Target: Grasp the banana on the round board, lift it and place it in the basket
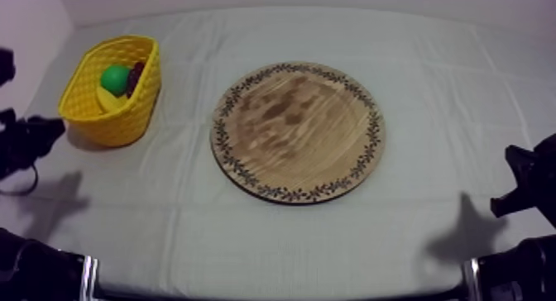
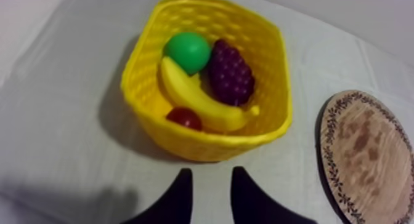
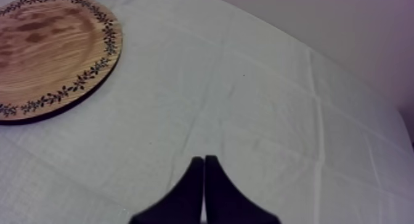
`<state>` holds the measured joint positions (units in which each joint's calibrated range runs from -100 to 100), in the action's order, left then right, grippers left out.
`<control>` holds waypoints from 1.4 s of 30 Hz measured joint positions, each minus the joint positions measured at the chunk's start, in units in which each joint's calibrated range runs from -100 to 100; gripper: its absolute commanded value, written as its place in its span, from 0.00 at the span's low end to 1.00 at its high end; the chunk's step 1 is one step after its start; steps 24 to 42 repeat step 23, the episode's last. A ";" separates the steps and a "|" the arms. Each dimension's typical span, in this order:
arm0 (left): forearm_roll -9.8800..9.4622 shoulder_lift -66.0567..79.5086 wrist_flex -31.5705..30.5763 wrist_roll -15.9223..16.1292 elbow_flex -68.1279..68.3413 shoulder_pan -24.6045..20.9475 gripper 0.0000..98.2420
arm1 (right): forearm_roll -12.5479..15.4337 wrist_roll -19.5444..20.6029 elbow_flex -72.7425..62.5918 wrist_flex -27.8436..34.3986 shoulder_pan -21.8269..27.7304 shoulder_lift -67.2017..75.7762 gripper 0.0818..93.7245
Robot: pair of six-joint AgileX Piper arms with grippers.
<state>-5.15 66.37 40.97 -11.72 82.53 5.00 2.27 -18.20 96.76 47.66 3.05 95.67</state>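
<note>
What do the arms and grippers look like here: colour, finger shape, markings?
All black. The left gripper and right gripper each have two fingers, broad at the base, tapering to narrow tips. No markings visible. In the top view the left arm and right arm read as bulky black shapes.
</note>
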 measured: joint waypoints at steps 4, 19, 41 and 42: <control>-0.63 11.13 0.04 -1.39 8.55 -0.82 0.03 | 0.00 0.00 0.00 0.00 0.00 0.00 0.00; 2.43 33.50 -9.55 6.40 16.58 -2.25 0.00 | 0.00 0.00 0.00 0.00 0.23 0.00 0.00; 2.66 33.58 -5.85 8.50 16.65 -2.25 0.00 | 0.00 0.00 0.00 0.00 0.25 0.00 0.00; 2.66 33.58 -5.85 8.50 16.65 -2.25 0.00 | 0.00 0.00 0.00 0.00 0.25 0.00 0.00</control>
